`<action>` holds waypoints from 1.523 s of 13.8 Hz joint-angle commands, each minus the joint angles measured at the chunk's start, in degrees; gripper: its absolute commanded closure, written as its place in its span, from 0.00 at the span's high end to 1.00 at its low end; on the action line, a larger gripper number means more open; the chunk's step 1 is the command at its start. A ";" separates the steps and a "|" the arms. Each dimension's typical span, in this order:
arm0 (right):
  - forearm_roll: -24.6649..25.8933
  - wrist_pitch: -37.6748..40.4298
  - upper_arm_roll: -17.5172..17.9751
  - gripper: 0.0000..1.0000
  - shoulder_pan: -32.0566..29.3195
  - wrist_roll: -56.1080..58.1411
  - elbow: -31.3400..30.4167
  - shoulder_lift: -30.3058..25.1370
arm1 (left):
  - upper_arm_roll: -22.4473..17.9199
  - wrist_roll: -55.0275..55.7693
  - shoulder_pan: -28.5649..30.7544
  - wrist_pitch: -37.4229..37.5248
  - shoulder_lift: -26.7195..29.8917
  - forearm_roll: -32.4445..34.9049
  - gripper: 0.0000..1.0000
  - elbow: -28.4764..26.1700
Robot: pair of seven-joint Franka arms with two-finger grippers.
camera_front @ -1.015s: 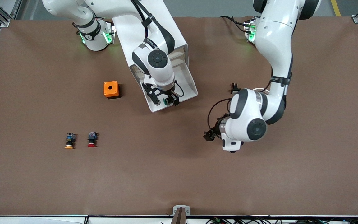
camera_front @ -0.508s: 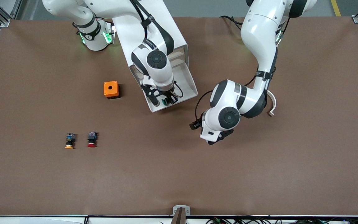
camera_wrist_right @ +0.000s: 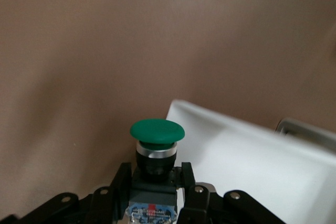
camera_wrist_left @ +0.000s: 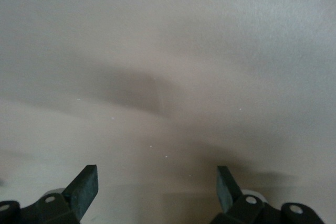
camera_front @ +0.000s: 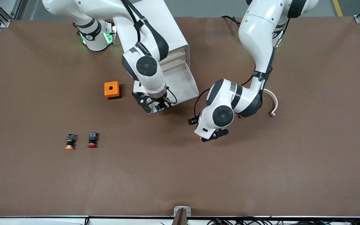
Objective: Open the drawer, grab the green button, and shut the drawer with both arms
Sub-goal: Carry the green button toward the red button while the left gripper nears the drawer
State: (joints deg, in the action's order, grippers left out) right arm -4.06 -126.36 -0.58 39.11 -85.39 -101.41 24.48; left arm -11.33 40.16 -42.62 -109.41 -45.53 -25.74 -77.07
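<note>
The drawer (camera_front: 182, 82) stands pulled out of the white cabinet (camera_front: 159, 23), and its tray is bare. My right gripper (camera_front: 160, 107) is shut on the green-capped button (camera_front: 157, 108) and holds it over the drawer's front corner toward the right arm's end. In the right wrist view the button (camera_wrist_right: 157, 132) sits upright between the fingers of the right gripper (camera_wrist_right: 156, 178), with the drawer's white corner (camera_wrist_right: 252, 156) beside it. My left gripper (camera_front: 212, 135) is open and empty over bare table beside the drawer's front. In the left wrist view the left gripper (camera_wrist_left: 156, 190) shows only brown table.
An orange box (camera_front: 111, 89) with a round hole stands beside the cabinet, toward the right arm's end. An orange-capped button (camera_front: 70, 142) and a red-capped button (camera_front: 92, 140) lie nearer the front camera. A white curved piece (camera_front: 273, 104) lies toward the left arm's end.
My right gripper has closed on the green button and lifted it from the drawer. My left arm has swung in toward the drawer.
</note>
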 commanded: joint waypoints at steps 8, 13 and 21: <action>-6.93 10.61 0.75 0.02 -20.81 47.19 6.66 -2.60 | 2.10 6.42 -3.87 -2.83 -1.31 -0.62 0.99 -1.68; -6.58 7.72 0.58 0.02 -26.97 73.92 6.66 -0.14 | 2.19 9.84 -6.60 -2.66 -1.93 -0.80 0.99 -1.68; -5.17 -4.50 0.23 0.02 -29.45 83.55 5.87 9.35 | 4.21 15.38 -9.94 -1.95 -1.84 -0.80 0.99 -2.47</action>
State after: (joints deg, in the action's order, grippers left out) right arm -9.79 -129.58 -1.04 10.30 -2.51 -95.77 32.22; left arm -8.10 54.15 -52.19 -111.36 -47.85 -25.92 -78.70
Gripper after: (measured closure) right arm 0.568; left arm 0.004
